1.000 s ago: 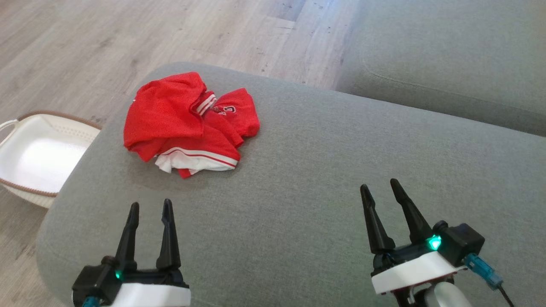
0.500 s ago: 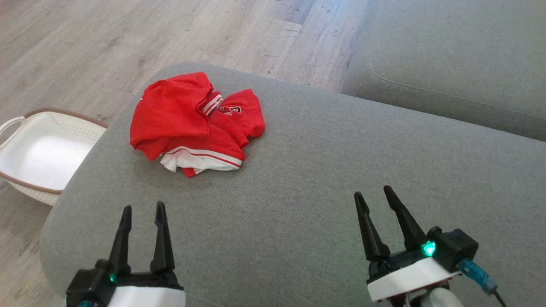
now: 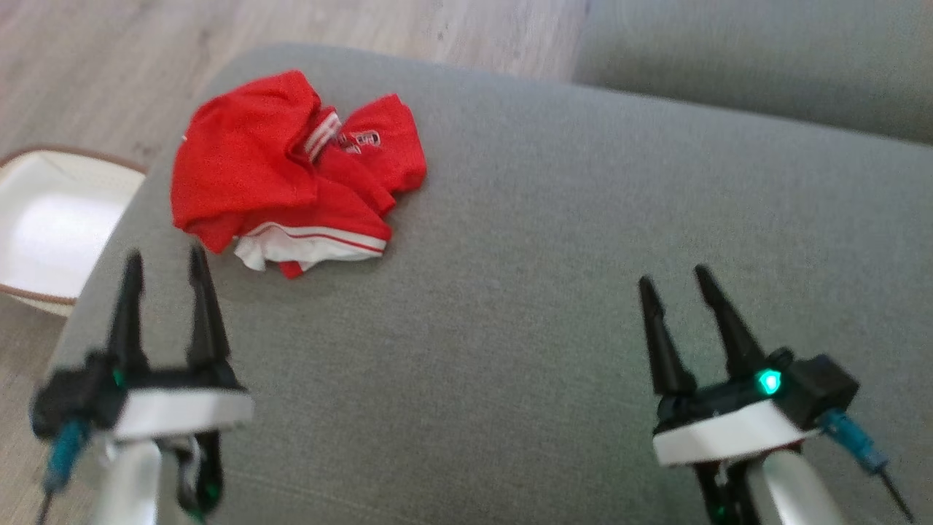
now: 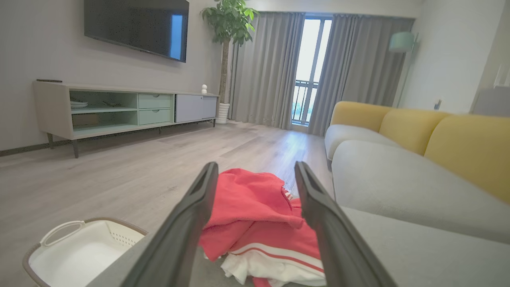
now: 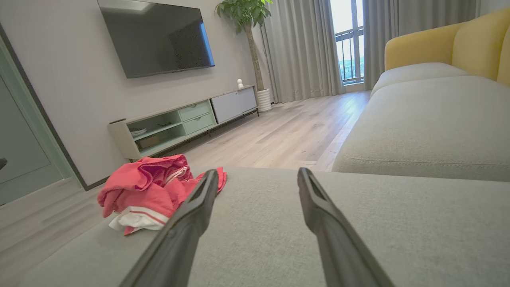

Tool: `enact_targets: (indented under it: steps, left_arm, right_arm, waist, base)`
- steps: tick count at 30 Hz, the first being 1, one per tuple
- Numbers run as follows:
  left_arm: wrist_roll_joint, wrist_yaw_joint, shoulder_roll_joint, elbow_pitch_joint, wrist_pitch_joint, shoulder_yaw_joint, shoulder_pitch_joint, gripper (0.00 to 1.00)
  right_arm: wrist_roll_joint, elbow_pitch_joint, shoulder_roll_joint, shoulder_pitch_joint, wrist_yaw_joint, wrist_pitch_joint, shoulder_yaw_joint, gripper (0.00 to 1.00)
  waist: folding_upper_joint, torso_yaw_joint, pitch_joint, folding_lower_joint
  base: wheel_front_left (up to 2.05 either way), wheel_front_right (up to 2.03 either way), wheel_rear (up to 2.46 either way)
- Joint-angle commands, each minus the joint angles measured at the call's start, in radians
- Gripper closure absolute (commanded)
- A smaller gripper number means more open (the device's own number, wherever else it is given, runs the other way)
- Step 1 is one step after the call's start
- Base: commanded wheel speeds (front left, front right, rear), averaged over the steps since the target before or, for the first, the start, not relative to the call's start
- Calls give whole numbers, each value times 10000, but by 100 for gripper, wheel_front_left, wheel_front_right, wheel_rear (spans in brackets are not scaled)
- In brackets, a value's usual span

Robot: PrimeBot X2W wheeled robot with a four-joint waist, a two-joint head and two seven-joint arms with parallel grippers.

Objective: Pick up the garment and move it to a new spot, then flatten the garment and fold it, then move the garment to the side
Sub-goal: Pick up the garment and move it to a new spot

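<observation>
lying crumpled, garment (image 3: 248, 168) — just beyond left gripper (image 3: 164, 254)

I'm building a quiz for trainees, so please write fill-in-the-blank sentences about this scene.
The crumpled garment on the sofa is mostly ____.
Both the left gripper and the right gripper are ____.
The white basket stands on the ____.
Missing words: red; open; floor.
</observation>
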Motion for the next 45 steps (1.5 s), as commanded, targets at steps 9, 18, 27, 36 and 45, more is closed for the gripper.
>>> enact_targets:
  steps: [9, 18, 27, 36, 45]
  left_arm:
    - [265, -230, 2430, 2662, 1320, -781, -4251, 0]
    - [-878, -239, 4074, 5651, 3708, -2728, -6978, 0]
    - [-1083, -240, 4413, 8288, 4240, -3157, -7972, 0]
    - [-1264, 0, 4496, 8715, 2309, -3079, -8761, 100]
    - [-1665, -1, 4198, 7688, 100, -2582, -9283, 100]
  right_arm:
    - [-751, -771, -64, -1036, -7, -107, -671, 0]
    - [-918, -998, -64, -1426, -7, -107, -673, 0]
    - [-1062, -1144, -64, -1612, -7, -107, -786, 0]
    - [-1023, -977, -64, -1644, -7, -107, -805, 0]
    - [-594, -769, -64, -1384, -7, -107, -767, 0]
  waist:
    - [0, -839, 1781, -2]
    - [0, -1652, 2667, -2]
    - [0, -2052, 3098, -2]
    - [0, -2033, 2705, -2]
    - [0, -2060, 1747, -2]
  base:
    - [0, 0, 0]
    - [0, 0, 0]
    - [0, 0, 0]
    - [0, 0, 0]
    - [0, 0, 0]
